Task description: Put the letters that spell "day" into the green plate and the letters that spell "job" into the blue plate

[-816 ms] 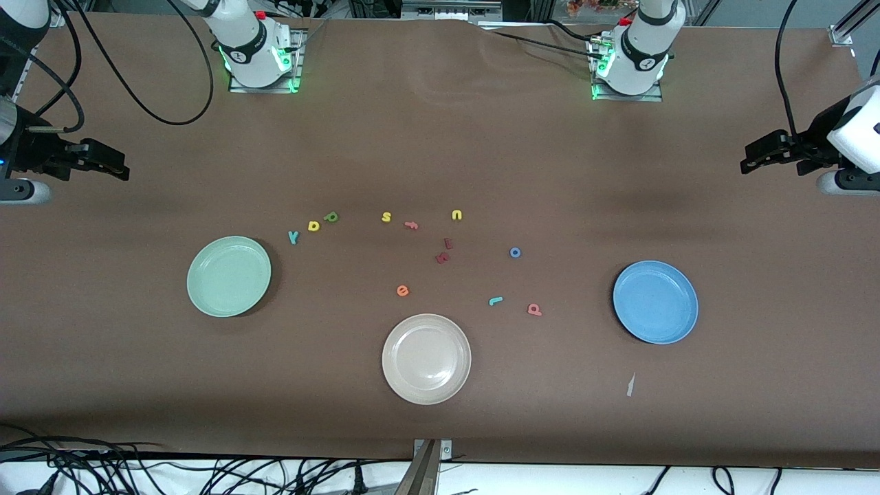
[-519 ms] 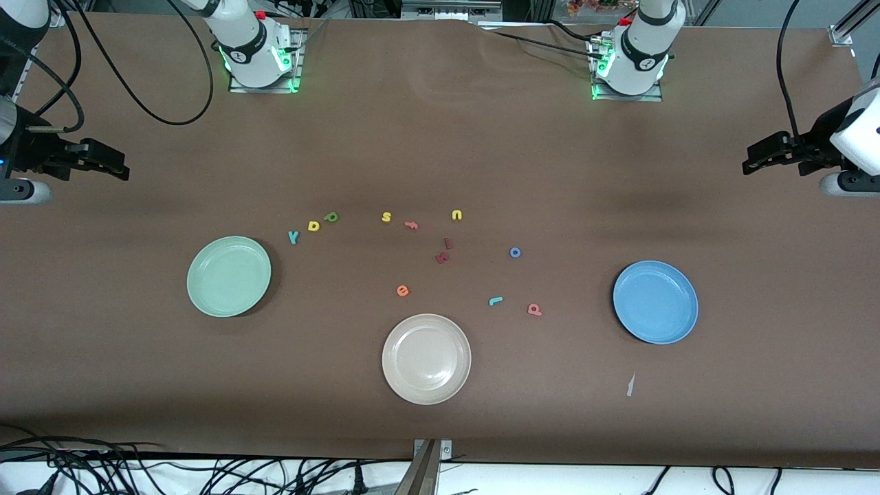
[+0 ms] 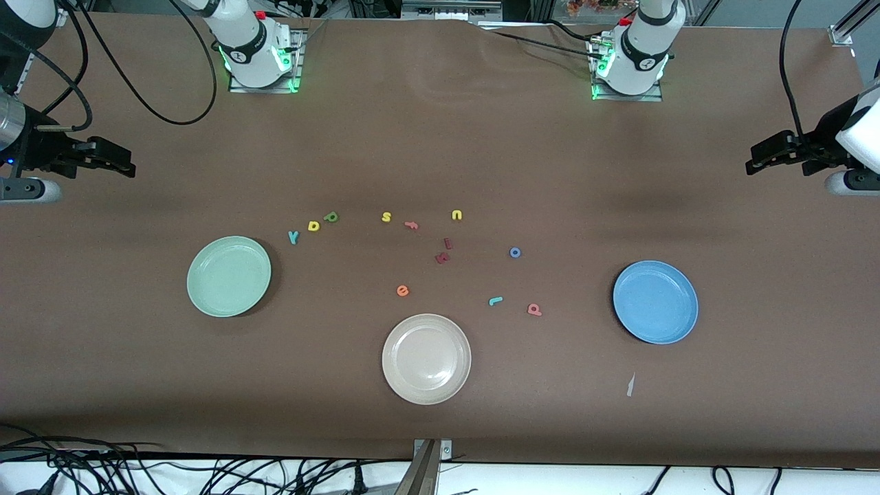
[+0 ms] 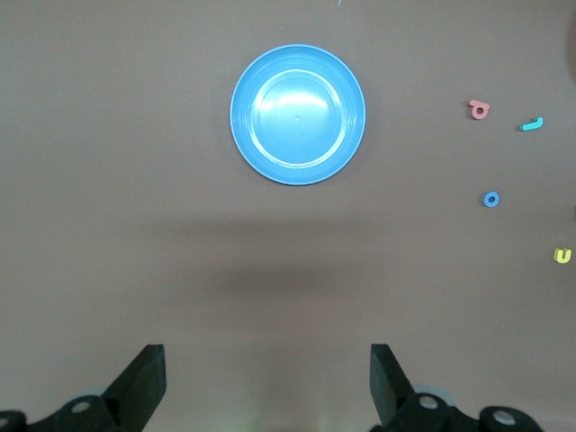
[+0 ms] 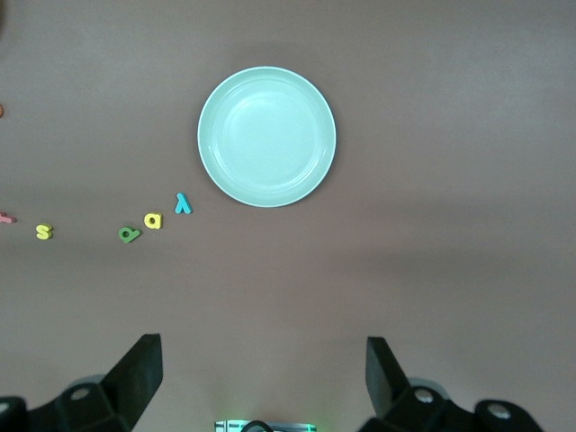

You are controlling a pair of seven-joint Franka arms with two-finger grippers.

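Right wrist view alone shows right gripper (image 5: 261, 378) jaws wide, empty, over bare table near green plate (image 5: 266, 136); left wrist view shows left gripper (image 4: 267, 382) likewise near blue plate (both shifted slightly since).

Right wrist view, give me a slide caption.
Open right gripper above bare table, green plate empty, letters y, d, a beside it.

left hand (image 4: 265, 387) open, empty | blue plate (image 4: 298, 114) empty | letters beside it

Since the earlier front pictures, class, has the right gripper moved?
Yes. The right gripper has shifted slightly toward the table's middle, closer to the right arm's base.
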